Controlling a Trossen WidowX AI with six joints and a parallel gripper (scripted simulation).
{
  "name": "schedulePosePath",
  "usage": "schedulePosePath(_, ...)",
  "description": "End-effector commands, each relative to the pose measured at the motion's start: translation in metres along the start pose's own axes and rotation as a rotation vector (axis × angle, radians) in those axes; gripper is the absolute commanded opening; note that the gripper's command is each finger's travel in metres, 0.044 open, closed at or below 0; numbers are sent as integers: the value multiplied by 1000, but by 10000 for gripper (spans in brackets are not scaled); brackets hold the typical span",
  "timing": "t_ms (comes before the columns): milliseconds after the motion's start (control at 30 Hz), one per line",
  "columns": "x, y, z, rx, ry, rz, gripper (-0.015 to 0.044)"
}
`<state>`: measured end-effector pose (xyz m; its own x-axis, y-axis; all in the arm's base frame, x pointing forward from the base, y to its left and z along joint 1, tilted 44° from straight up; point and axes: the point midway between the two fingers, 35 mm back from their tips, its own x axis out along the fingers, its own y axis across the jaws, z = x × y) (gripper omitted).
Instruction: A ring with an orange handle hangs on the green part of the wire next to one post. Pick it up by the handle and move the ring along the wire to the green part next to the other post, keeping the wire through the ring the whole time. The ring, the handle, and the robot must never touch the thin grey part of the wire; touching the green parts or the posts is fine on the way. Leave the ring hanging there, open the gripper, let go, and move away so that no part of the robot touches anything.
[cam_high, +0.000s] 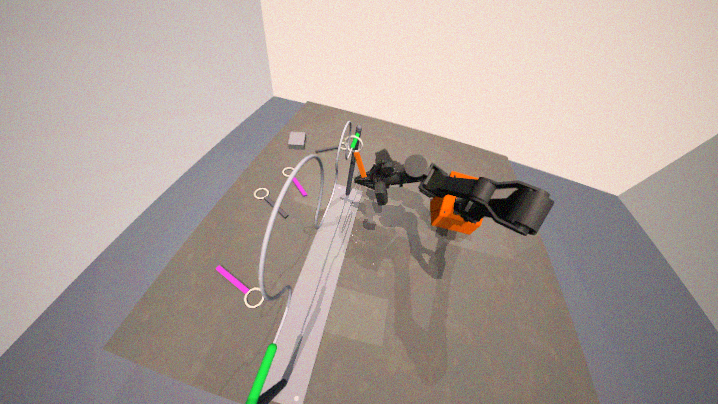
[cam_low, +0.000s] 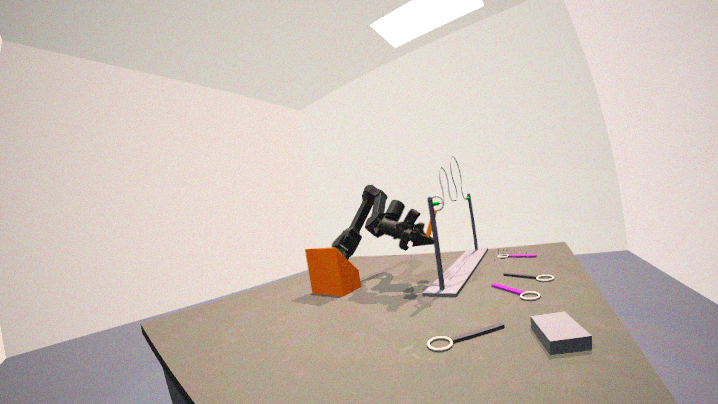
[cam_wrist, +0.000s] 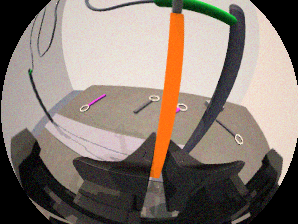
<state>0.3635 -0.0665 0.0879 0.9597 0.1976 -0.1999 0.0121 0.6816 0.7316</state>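
Observation:
The ring (cam_high: 345, 146) (cam_low: 436, 203) hangs on the green part (cam_high: 355, 142) (cam_low: 436, 203) (cam_wrist: 205, 10) of the wire beside the far post (cam_high: 348, 175) (cam_low: 436, 251) (cam_wrist: 225, 85). Its orange handle (cam_high: 360, 164) (cam_low: 429, 229) (cam_wrist: 170, 90) hangs down from it. My gripper (cam_high: 362, 178) (cam_low: 425, 240) (cam_wrist: 157, 136) is shut on the lower end of the handle. The thin grey wire (cam_high: 271, 236) (cam_low: 454, 178) loops away to the other green part (cam_high: 262, 374) (cam_low: 467, 196) (cam_wrist: 30, 72) at the second post (cam_low: 472, 223). In the wrist view the ring is cut off by the top edge.
The posts stand on a pale base strip (cam_high: 311, 296) (cam_low: 459, 273). The arm's orange base (cam_high: 451, 208) (cam_low: 331, 273) stands to its side. Several spare rings with magenta or dark handles (cam_high: 228, 278) (cam_low: 464, 335) (cam_low: 508, 289) and a grey block (cam_high: 297, 139) (cam_low: 560, 331) lie on the table.

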Motion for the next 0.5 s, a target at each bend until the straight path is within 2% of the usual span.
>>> schedulePosePath(0,2,-2,-5,-1,5,-1,-150)
schedulePosePath(467,5,-3,-15,0,5,0,-150)
